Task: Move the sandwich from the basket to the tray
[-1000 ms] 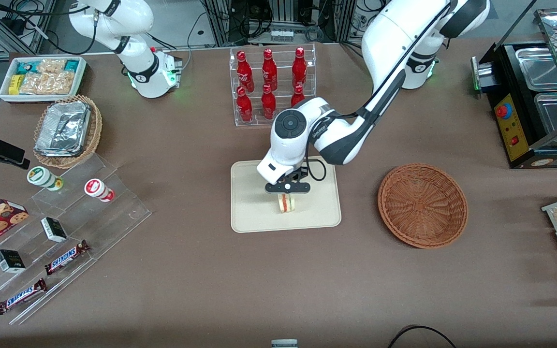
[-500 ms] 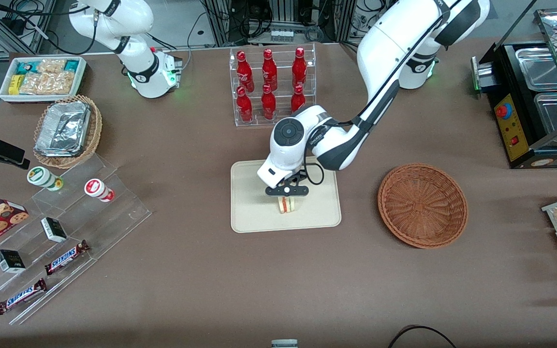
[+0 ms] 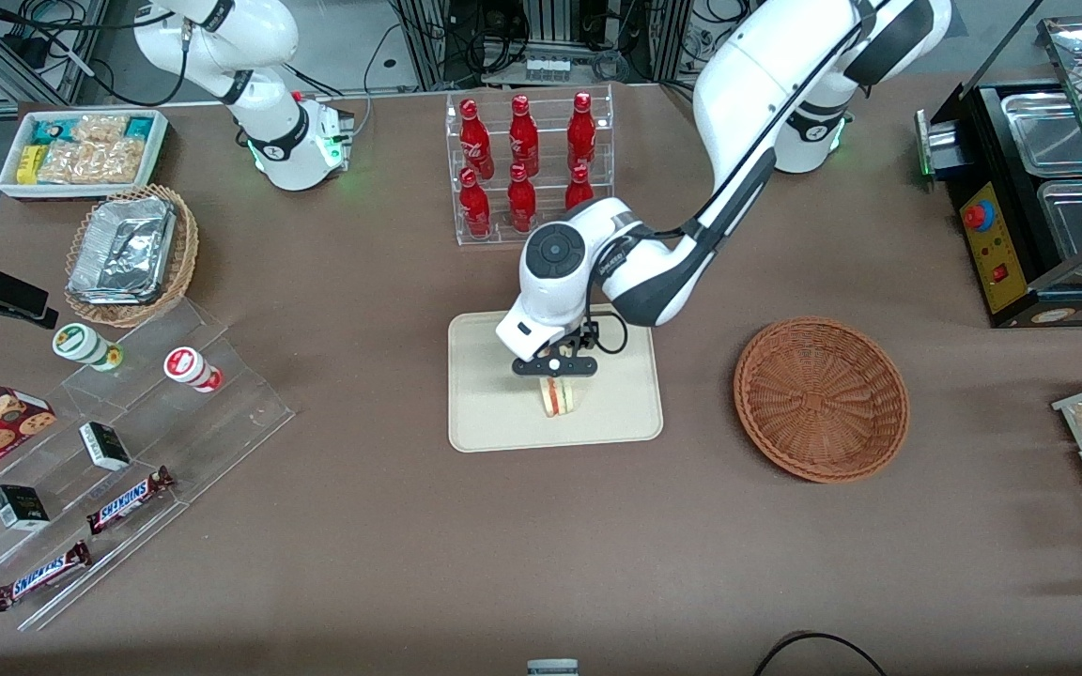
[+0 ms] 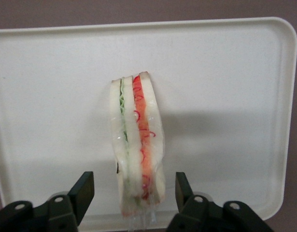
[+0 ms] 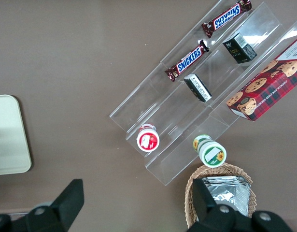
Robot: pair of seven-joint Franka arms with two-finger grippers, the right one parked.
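Beige plastic tray point(image 3: 494, 413) holds the wrapped triangular sandwich point(image 4: 137, 145); lift your spread black two-finger gripper point(image 4: 134, 193) straight up, touching nothing.

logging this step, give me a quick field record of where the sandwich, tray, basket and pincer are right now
sandwich: standing on its edge on the tray, cut side with red and green filling facing up
tray: flat on the table, holds only the sandwich
basket: empty, on the table beside the tray, toward the working arm's end
pincer: open, just above the sandwich, one finger on each side with a gap, not touching it
task state: sandwich is on the tray, out of the basket
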